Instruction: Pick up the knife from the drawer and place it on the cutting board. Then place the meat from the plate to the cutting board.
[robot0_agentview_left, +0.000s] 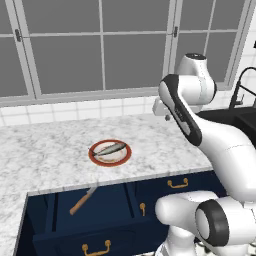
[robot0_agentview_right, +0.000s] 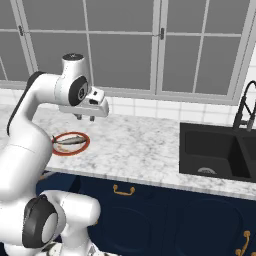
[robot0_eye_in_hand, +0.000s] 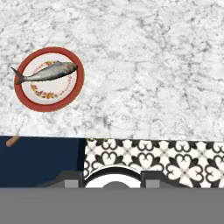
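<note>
The knife (robot0_agentview_left: 82, 199) lies slanted in the open navy drawer (robot0_agentview_left: 55, 220), wooden handle toward me; the end of its handle (robot0_eye_in_hand: 12, 141) peeks in at the left of the hand view. The grey fish-shaped meat (robot0_agentview_left: 110, 149) rests on the red-rimmed plate (robot0_agentview_left: 95, 159) on the marble counter, also seen as meat (robot0_eye_in_hand: 46, 73) on plate (robot0_eye_in_hand: 48, 103). My gripper (robot0_agentview_right: 85, 118) hangs high above the counter, to the right of the plate, pointing down. Its fingers (robot0_agentview_right: 78, 117) stand apart with nothing between them. The cutting board is out of view.
The black sink (robot0_agentview_right: 215, 150) with its faucet (robot0_agentview_right: 245, 107) is set into the counter at the right. Windows line the back wall. Navy cabinet fronts with brass handles (robot0_agentview_right: 123, 190) run below the counter edge. Patterned floor tiles (robot0_eye_in_hand: 175, 159) show beside the drawer.
</note>
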